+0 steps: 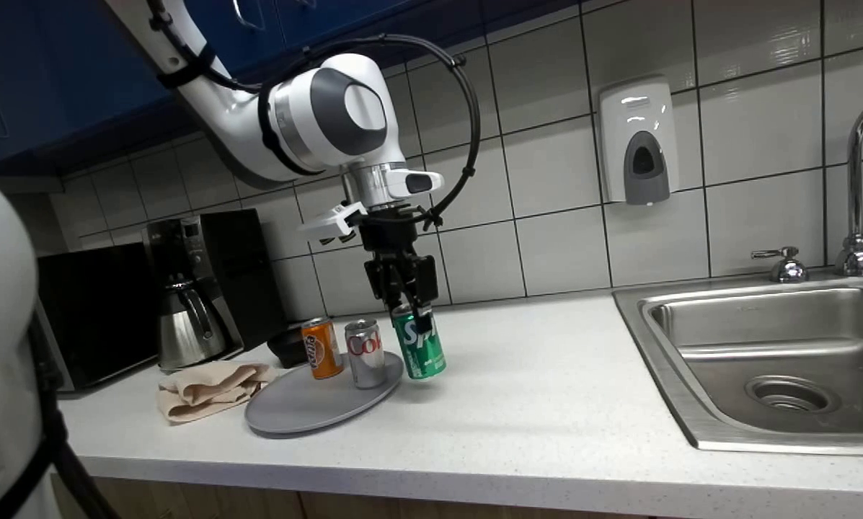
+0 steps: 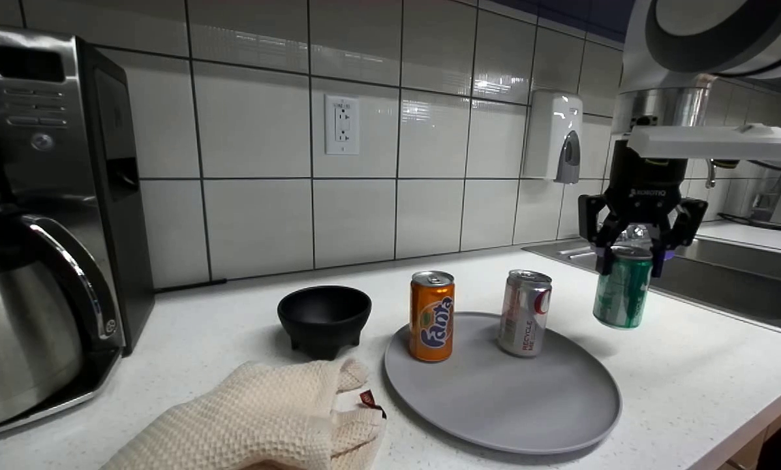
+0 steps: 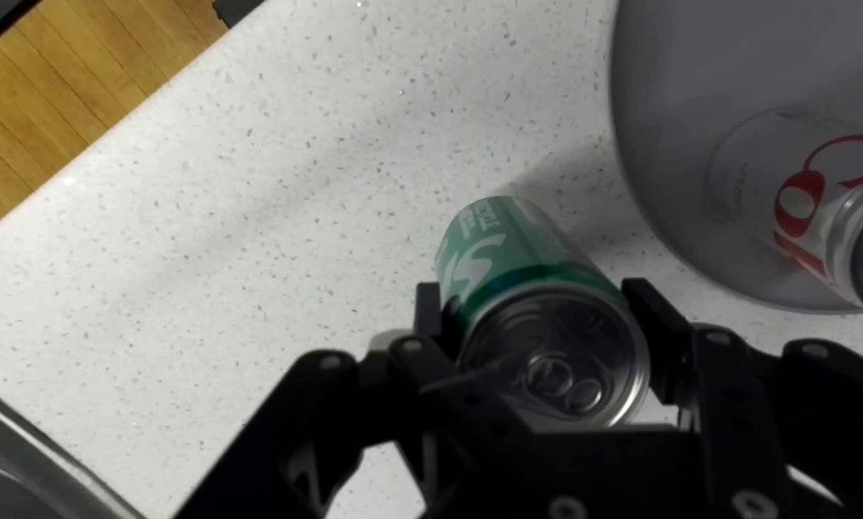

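My gripper (image 1: 409,314) is shut on a green Sprite can (image 1: 422,352), with a finger on either side of its upper part. The gripper (image 2: 630,261) and can (image 2: 622,294) also show in an exterior view, where the can seems a little above the white counter, slightly tilted. In the wrist view the can's lid (image 3: 561,360) sits between the gripper's fingertips (image 3: 538,310). Beside it is a grey round plate (image 2: 514,418). A silver Diet Coke can (image 2: 524,316) and an orange Fanta can (image 2: 432,320) stand upright on the plate. The Diet Coke can (image 3: 799,202) also shows in the wrist view.
A black bowl (image 2: 325,316) and a beige cloth (image 2: 266,418) lie near the plate. A coffee maker (image 1: 218,274) stands at the back. A steel sink (image 1: 658,360) is set into the counter (image 1: 532,404). A soap dispenser (image 1: 638,140) hangs on the tiled wall.
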Robot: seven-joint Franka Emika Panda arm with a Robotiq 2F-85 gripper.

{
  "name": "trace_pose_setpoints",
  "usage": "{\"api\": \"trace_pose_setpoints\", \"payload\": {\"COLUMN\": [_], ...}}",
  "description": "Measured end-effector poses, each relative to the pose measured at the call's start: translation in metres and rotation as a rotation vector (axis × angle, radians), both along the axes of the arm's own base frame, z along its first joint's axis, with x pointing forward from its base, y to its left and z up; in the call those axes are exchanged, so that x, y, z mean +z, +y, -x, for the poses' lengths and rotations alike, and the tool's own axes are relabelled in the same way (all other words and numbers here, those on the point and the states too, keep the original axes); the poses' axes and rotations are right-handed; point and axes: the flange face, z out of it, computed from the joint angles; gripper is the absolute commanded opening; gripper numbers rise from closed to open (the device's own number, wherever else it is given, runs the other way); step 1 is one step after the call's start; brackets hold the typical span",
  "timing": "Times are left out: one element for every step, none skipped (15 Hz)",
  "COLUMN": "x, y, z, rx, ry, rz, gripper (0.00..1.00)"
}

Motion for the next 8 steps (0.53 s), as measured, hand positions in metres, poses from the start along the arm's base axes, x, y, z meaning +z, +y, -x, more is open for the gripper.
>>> {"api": "trace_pose_setpoints", "payload": {"x": [0.000, -0.001, -0.001, -0.002, -0.003, -0.004, -0.006, -0.008], "y": [0.006, 0.012, 0.018, 0.023, 0.028, 0.032, 0.036, 0.040], "z": [-0.001, -0.002, -0.002, -0.003, -0.003, -0.004, -0.005, -0.006], "rx": [0.006, 0.013, 0.020, 0.026, 0.031, 0.035, 0.038, 0.041], "ry": [0.000, 0.002, 0.004, 0.007, 0.010, 0.014, 0.018, 0.022], "rz": [0.001, 0.003, 0.004, 0.005, 0.005, 0.006, 0.006, 0.007], "gripper": [0.38, 0.38, 0.38, 0.38, 0.38, 0.38, 0.38, 0.38]}}
